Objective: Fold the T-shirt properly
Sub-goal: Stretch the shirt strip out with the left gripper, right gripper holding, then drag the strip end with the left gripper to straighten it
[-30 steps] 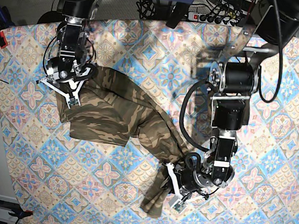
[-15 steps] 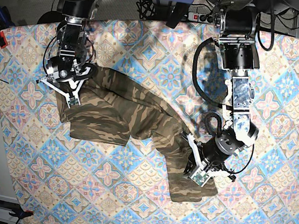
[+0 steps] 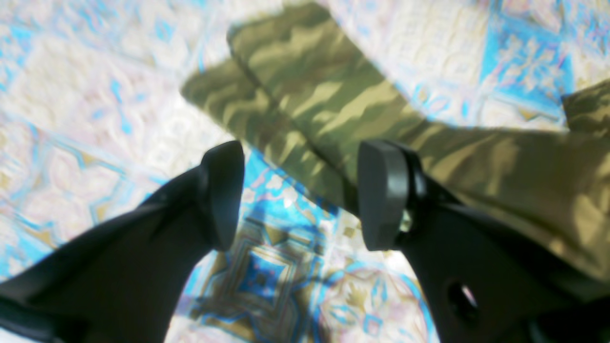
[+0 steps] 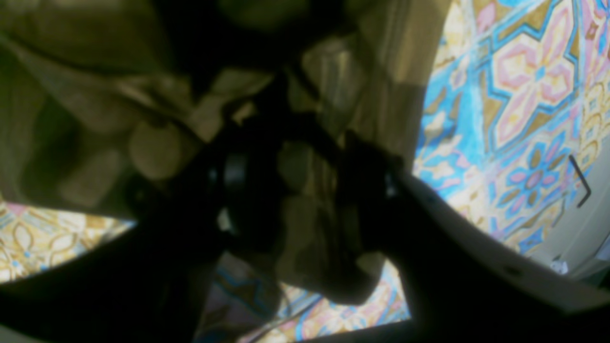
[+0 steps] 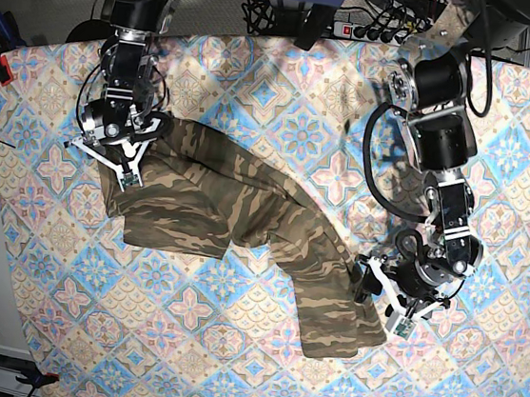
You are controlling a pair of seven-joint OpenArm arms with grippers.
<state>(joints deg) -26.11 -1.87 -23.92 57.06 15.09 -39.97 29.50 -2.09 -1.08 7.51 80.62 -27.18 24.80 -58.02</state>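
Camouflage cloth in olive, brown and tan, the T-shirt (image 5: 243, 225), lies in a long diagonal band across the table, from near the left edge toward the middle of the near edge. It rests on a tablecloth (image 5: 286, 96) of blue, pink and cream tiles.

We see our right gripper (image 5: 117, 148) at the shirt's upper end, near the left edge of the table. Its wrist view is dark and blurred, but bunched fabric sits between the two fingers, so we judge it to be clamped on the shirt.

Our left gripper (image 5: 390, 294) is at the lower end of the band, just beside the shirt's right edge, toward the near right part of the table. In its wrist view the two black fingertips (image 3: 381, 190) stand well apart, with patterned tablecloth showing between them and the shirt lying flat just beyond. Nothing is held.

A second ago this gripper was pinched on the shirt's narrow, bunched lower end. It has since dragged that end to the right and let go. The cloth there now lies wider and flatter than before.

We judge this to be a spreading step, not a fold. The shirt is still twisted along its middle, so more flattening seems needed before any proper folding begins. The risk is that the pinned upper end wrinkles if pulled again.
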